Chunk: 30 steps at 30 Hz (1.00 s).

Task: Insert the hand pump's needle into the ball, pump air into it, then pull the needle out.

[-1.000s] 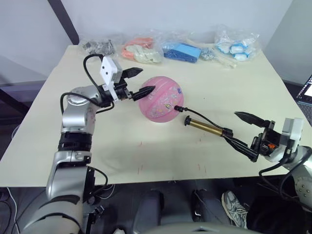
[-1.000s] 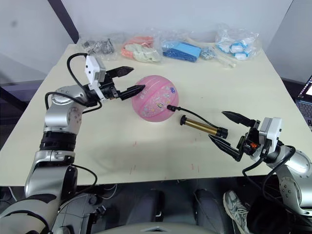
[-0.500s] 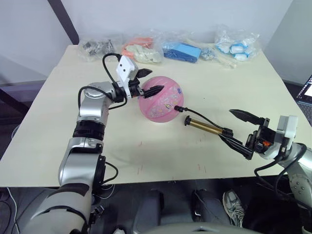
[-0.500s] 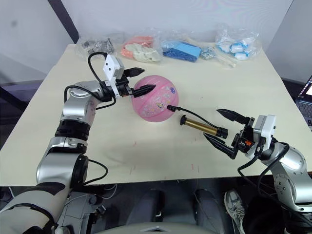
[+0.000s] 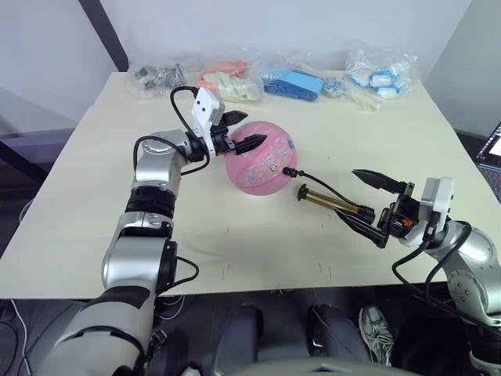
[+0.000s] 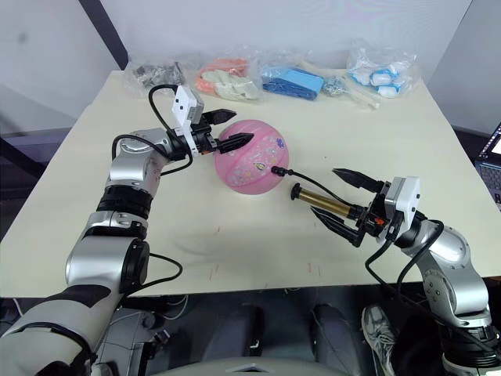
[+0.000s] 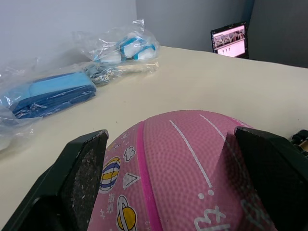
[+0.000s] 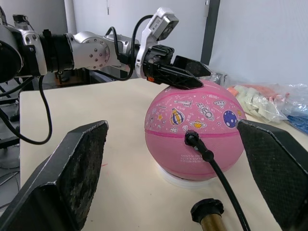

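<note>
- We find the ball, pink pebbled rubber with cartoon prints, round, on a white ring near the table centre.
- The needle's black fitting sits in its valve; the thin hose runs to the gold-bronze hand pump lying beside it.
- Left gripper: fingers wide, straddling the ball's top.
- Right gripper: fingers wide, well above the pump.
</note>
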Each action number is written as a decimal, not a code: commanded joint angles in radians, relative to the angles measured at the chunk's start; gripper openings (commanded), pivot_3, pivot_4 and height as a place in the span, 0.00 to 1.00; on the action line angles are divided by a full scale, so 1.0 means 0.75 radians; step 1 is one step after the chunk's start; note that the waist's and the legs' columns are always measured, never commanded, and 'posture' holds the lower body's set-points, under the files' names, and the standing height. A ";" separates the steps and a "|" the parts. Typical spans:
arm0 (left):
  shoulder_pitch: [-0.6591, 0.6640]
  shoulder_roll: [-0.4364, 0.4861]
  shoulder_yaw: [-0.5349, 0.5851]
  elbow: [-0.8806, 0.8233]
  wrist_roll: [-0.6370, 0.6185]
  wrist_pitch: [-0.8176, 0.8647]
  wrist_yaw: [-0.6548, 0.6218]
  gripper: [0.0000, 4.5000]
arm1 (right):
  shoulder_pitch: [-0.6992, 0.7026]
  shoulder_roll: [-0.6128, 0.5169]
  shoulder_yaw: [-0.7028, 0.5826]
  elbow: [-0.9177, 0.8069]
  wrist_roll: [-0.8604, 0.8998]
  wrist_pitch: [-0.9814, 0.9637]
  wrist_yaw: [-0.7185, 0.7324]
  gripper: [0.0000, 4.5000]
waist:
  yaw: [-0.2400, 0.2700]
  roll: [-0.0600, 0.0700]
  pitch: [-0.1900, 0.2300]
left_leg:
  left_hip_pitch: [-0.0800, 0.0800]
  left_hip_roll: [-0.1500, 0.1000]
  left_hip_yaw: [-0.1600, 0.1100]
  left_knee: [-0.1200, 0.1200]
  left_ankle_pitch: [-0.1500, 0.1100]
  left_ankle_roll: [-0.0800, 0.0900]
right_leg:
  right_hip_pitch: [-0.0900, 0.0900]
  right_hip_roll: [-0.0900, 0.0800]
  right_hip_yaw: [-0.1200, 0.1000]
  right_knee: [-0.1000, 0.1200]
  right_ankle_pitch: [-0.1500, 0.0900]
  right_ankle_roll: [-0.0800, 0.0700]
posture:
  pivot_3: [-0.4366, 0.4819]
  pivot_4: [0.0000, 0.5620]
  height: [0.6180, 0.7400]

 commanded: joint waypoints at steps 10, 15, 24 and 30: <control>-0.052 -0.005 0.024 -0.066 -0.046 0.031 -0.060 1.00 | -0.001 0.009 -0.009 -0.004 0.001 -0.056 0.008 0.99 | -0.004 0.000 0.000 | 0.000 0.000 0.000 0.000 0.000 0.000 | 0.000 0.000 0.000 0.000 0.000 0.000 | 0.48 0.27 1.00; -0.031 -0.002 0.000 -0.072 -0.013 0.031 -0.063 1.00 | -0.004 0.009 -0.005 0.000 -0.001 -0.057 0.008 0.99 | -0.003 0.000 0.000 | 0.000 0.000 0.000 0.000 0.000 0.000 | 0.000 0.000 0.001 0.000 0.000 0.000 | 0.48 0.27 1.00; 0.026 -0.014 -0.062 -0.044 0.061 0.098 -0.026 1.00 | -0.024 0.015 0.044 0.012 -0.063 -0.009 -0.045 0.99 | -0.003 0.000 0.000 | 0.000 0.000 0.000 0.000 0.000 0.000 | 0.000 0.001 0.001 0.000 0.000 0.000 | 0.48 0.27 1.00; 0.034 -0.031 -0.064 0.014 0.072 0.074 -0.013 1.00 | -0.090 0.028 0.115 0.039 -0.175 0.082 -0.178 0.99 | -0.003 0.000 0.000 | 0.001 0.000 0.000 0.000 0.000 0.000 | 0.000 0.001 0.001 0.000 0.000 0.000 | 0.48 0.27 1.00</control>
